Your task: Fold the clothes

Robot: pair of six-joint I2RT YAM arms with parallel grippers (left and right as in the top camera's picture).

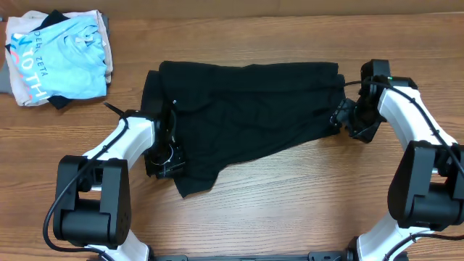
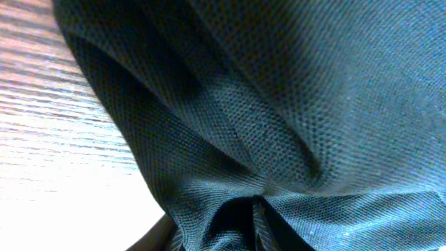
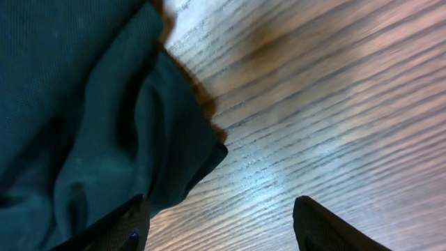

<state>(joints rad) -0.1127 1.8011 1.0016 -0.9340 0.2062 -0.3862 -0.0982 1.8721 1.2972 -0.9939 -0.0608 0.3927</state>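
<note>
Black cloth fills almost all of the left wrist view, so the left gripper (image 1: 165,148) hides its fingers. The folds run down to one tight bunch at the bottom edge. I cannot tell if the jaws are closed on the cloth or not. From above, that gripper sits on the left end of the black T-shirt (image 1: 246,109), dark on dark and hard to pick out.

The right gripper (image 3: 230,230) is easier to see. Its two fingers (image 3: 132,223) stand wide apart with bare wood between them. The shirt's edge lies just beside one finger.

The shirt lies in the middle of the wooden table (image 1: 290,210), between the two arms. Its long side runs left to right, and its near edge slants. It is bunched up, so I cannot find the neck or sleeves. A tiny white dot shows near its left end. A light blue shirt (image 1: 61,58) sits well apart in the far left corner, cut off by the picture edge.
</note>
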